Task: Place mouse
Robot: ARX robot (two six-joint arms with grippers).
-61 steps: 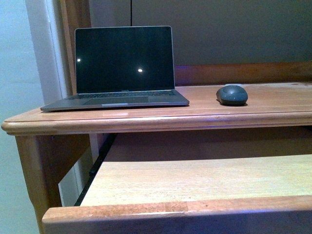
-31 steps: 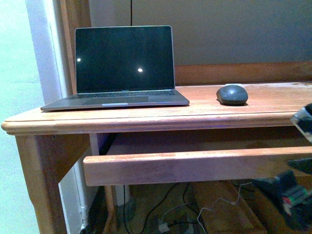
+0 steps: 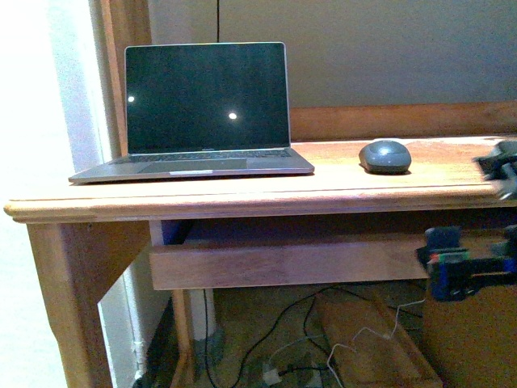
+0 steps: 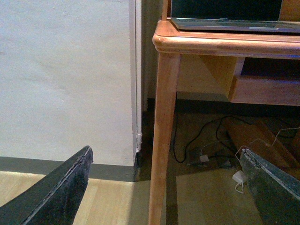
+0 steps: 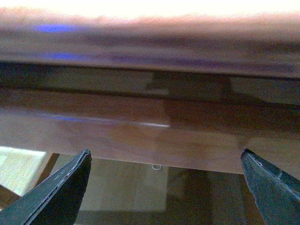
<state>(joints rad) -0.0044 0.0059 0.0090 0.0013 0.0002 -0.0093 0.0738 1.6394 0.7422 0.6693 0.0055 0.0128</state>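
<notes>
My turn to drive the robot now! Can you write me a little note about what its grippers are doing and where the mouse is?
Left gripper: open, empty, low beside the desk leg.
Right gripper: open, empty, facing the front of the pull-out tray.
Mouse: on the desk top, to the right of the open laptop, nothing touching it.
Done: tray is nearly pushed in.
Left: whether the mouse needs moving is unclear.

Dim indoor light with a bluish cast. In the front view the wall (image 3: pixel 40 202) at far left is washed out white, two small glints sit on the dark laptop (image 3: pixel 206 101) screen, and the right gripper (image 3: pixel 497 170) is motion-blurred. The right wrist view is soft and smeared, overexposed above the gripper
</notes>
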